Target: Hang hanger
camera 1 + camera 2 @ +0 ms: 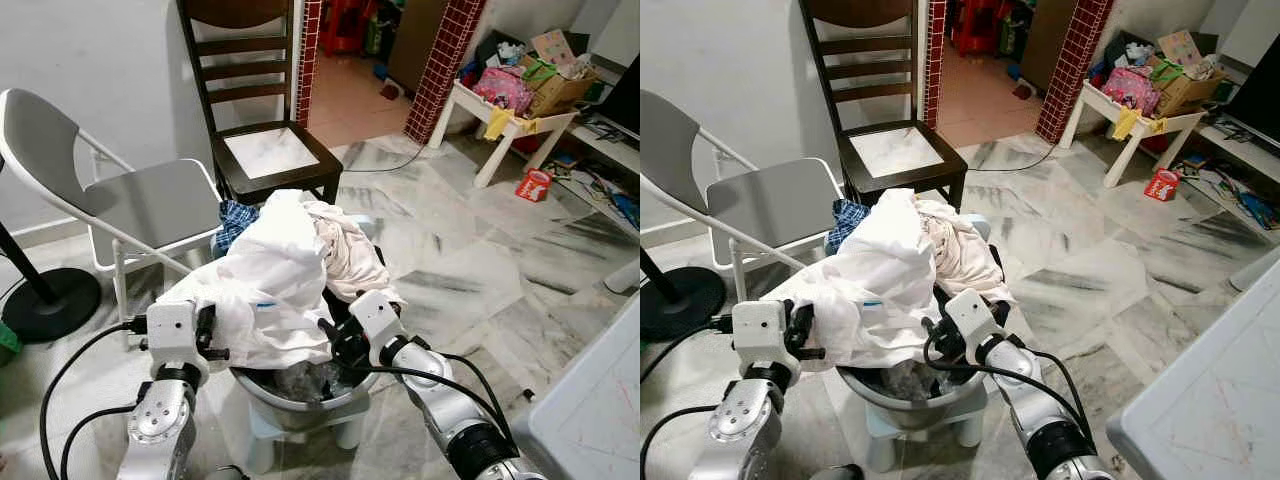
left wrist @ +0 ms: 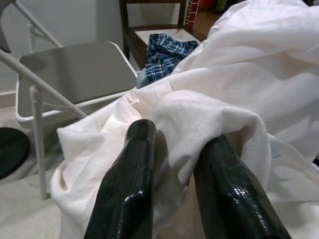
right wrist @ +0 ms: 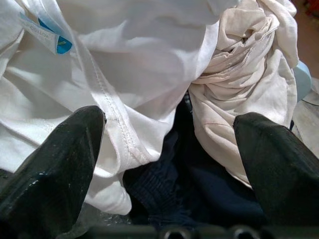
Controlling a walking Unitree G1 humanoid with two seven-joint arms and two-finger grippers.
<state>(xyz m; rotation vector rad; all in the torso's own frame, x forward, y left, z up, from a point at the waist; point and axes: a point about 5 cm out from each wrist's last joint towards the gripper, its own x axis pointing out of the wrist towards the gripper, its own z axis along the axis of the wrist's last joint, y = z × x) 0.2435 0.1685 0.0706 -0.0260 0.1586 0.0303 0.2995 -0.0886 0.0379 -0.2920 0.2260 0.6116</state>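
A heap of laundry fills a metal basin (image 1: 300, 402) on a small white stool right in front of me. On top lies a large white garment (image 1: 270, 280), with a crumpled cream garment (image 1: 345, 250) beside it and a dark navy one (image 3: 199, 184) underneath. My left gripper (image 2: 180, 137) is shut on a fold of the white garment at the heap's left edge. At the basin's front right, my right gripper (image 3: 172, 119) is open, its fingers straddling the white hem and the cream cloth. I cannot make out a hanger.
A grey folding chair (image 1: 150, 200) stands to the left, and a dark wooden chair (image 1: 270, 150) is behind the basin. A blue plaid cloth (image 1: 235, 220) hangs at the heap's back. The black stand base (image 1: 50, 300) sits far left, and a cluttered white table (image 1: 510, 120) far right.
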